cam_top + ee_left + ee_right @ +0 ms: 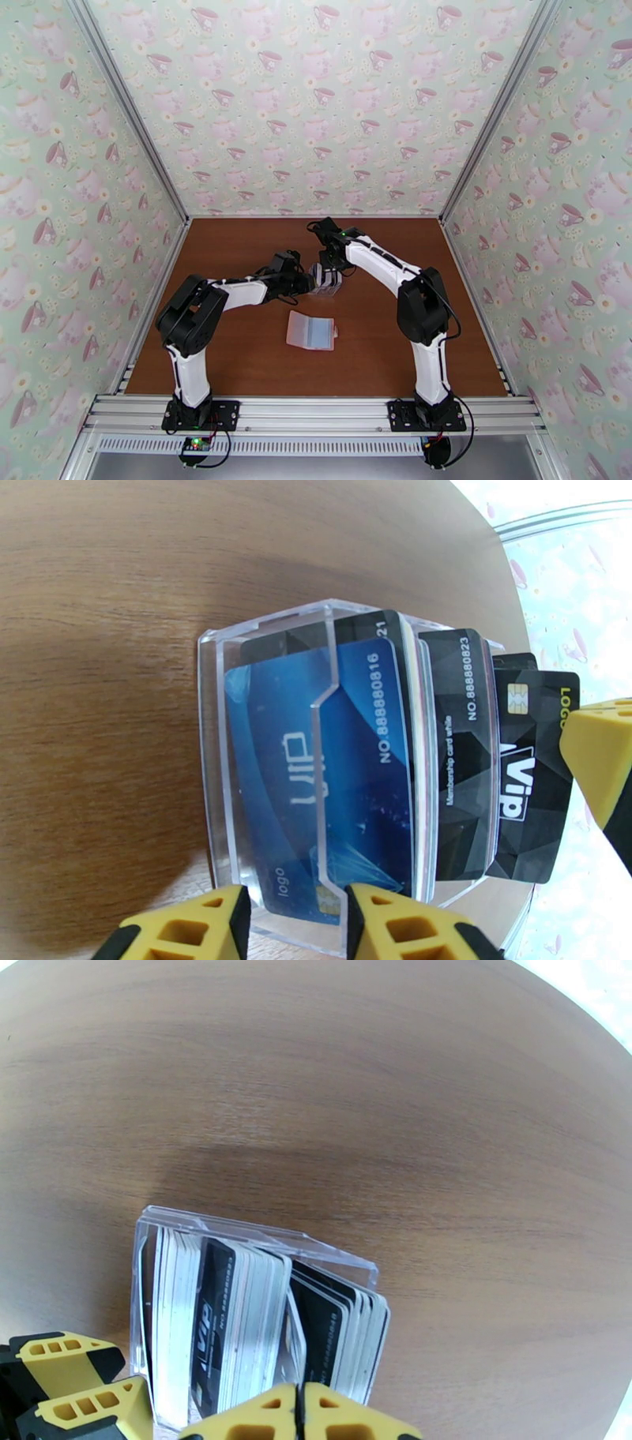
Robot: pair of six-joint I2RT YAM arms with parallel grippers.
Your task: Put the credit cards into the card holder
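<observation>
In the top view, the clear rack (326, 283) stands about the middle of the table (237, 347), a little toward the far edge. The left gripper (310, 278) meets it from the left side and the right gripper (332, 264) from the far side. The card holder (312, 330) lies flat between the rack and the near edge, apart from both arms.

In the left wrist view, the credit cards (450, 740) stand in the rack, a blue card (300, 796) in front and black ones behind. The left fingers (197, 930) stand on both sides of the rack's side wall, so I judge they clamp it. One black Vip card (529, 796) stands higher than the others, and a right finger touches its top edge.

In the right wrist view, the right fingertips (347, 1418) are pressed together above the cards; I judge they pinch that card. The step in hand is to draw one card out. It should go straight up along its slot, slowly, with the rack held down, because the neighbour cards may follow or the rack may tip.
</observation>
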